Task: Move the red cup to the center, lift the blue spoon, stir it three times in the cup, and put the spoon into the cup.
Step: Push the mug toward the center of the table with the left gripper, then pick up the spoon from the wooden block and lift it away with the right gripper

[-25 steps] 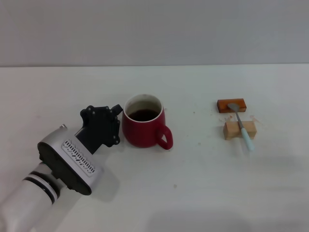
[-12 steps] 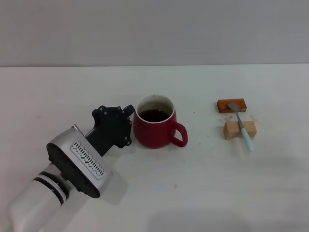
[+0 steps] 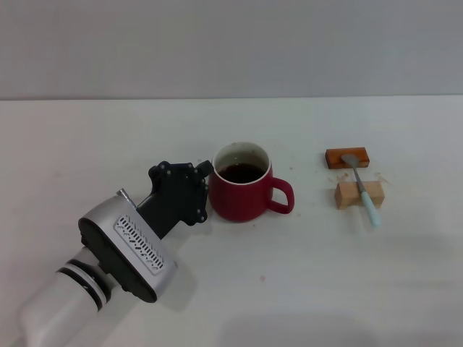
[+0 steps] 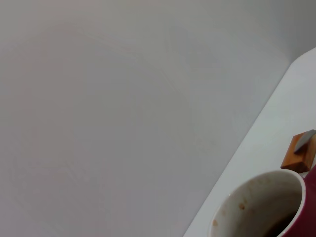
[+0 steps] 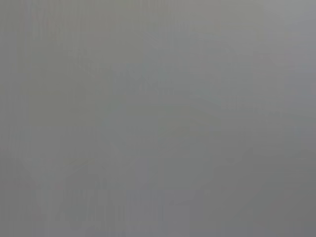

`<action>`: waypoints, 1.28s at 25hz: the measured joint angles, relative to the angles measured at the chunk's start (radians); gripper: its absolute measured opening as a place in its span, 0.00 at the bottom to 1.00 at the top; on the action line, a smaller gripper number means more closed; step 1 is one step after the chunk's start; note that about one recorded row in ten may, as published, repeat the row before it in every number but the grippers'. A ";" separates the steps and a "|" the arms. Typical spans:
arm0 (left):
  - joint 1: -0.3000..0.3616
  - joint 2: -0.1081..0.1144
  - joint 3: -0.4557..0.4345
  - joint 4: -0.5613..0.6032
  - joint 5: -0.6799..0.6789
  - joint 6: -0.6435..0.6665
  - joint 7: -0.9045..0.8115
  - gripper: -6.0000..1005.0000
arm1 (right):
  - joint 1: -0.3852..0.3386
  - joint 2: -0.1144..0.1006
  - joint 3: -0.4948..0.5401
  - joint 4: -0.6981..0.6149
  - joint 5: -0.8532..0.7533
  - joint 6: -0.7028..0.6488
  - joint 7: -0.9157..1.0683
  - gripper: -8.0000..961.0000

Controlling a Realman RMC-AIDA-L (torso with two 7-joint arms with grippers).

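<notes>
Red cup at mid-bench, left tool pressed to its side

The red cup (image 3: 242, 183) stands upright near the middle of the white bench (image 3: 304, 282), its white inside stained near the rim and holding dark liquid. Its loop handle points right, toward the blocks. In the left wrist view the cup's rim (image 4: 261, 207) fills the lower corner, with brown specks on the white wall and a sliver of the dark liquid showing.

Hard against the cup's left side is the left tool (image 3: 205, 182), black and boxy, at the end of a silver and white arm that comes up from the near left corner. Its tip touches or all but touches the cup wall; from where the head camera looks I cannot tell whether its fingers are apart or together, and the wrist view does not show them at all.

Well to the right of the cup lies the blue spoon (image 3: 364, 191). Its grey bowl rests on the orange-brown block (image 3: 347, 157) at the far end, its neck crosses the pale wooden block (image 3: 358, 194) just nearer, and the light-blue handle slopes down to the bench on the near right side. The two blocks sit close together, one behind the other.

The right tool is nowhere in sight; its wrist view gives only flat grey.
</notes>
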 joint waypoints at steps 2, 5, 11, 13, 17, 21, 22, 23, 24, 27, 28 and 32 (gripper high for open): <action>0.001 0.000 -0.006 0.000 0.000 0.002 0.000 0.12 | -0.003 0.000 0.000 0.000 0.000 0.000 0.000 0.81; 0.021 0.002 -0.053 0.007 -0.007 0.020 0.000 0.13 | -0.004 0.001 -0.002 -0.001 0.000 0.000 0.000 0.81; 0.141 0.006 -0.286 -0.027 -0.010 0.167 -0.197 0.13 | -0.008 0.001 -0.039 -0.005 0.000 -0.002 -0.002 0.81; 0.173 0.011 -0.347 -0.014 -0.011 0.239 -0.366 0.14 | -0.010 0.001 -0.057 -0.005 0.000 -0.008 -0.006 0.81; 0.216 0.012 -0.461 0.020 -0.012 0.279 -0.588 0.14 | -0.012 0.002 -0.109 -0.006 0.000 -0.032 -0.008 0.81; 0.242 0.009 -0.480 0.050 -0.012 0.282 -0.605 0.15 | -0.013 0.002 -0.180 -0.006 0.000 -0.037 -0.008 0.81; 0.242 0.009 -0.480 0.050 -0.012 0.282 -0.605 0.15 | -0.011 0.002 -0.196 -0.006 0.000 -0.031 -0.009 0.81; 0.242 0.009 -0.480 0.057 -0.012 0.282 -0.602 0.15 | -0.011 0.002 -0.196 -0.006 0.000 -0.031 -0.009 0.81; 0.242 0.008 -0.480 0.062 -0.012 0.281 -0.600 0.24 | -0.011 0.002 -0.211 -0.006 0.000 -0.024 -0.010 0.81; 0.239 0.007 -0.481 0.074 -0.012 0.274 -0.602 0.41 | -0.002 0.002 -0.258 -0.024 0.000 0.010 -0.007 0.81; 0.238 0.006 -0.481 0.077 -0.012 0.273 -0.602 0.45 | -0.002 0.002 -0.258 -0.024 0.000 0.010 -0.007 0.81; 0.234 0.006 -0.482 0.078 -0.012 0.272 -0.600 0.59 | 0.006 0.003 -0.265 -0.028 0.000 0.063 -0.004 0.81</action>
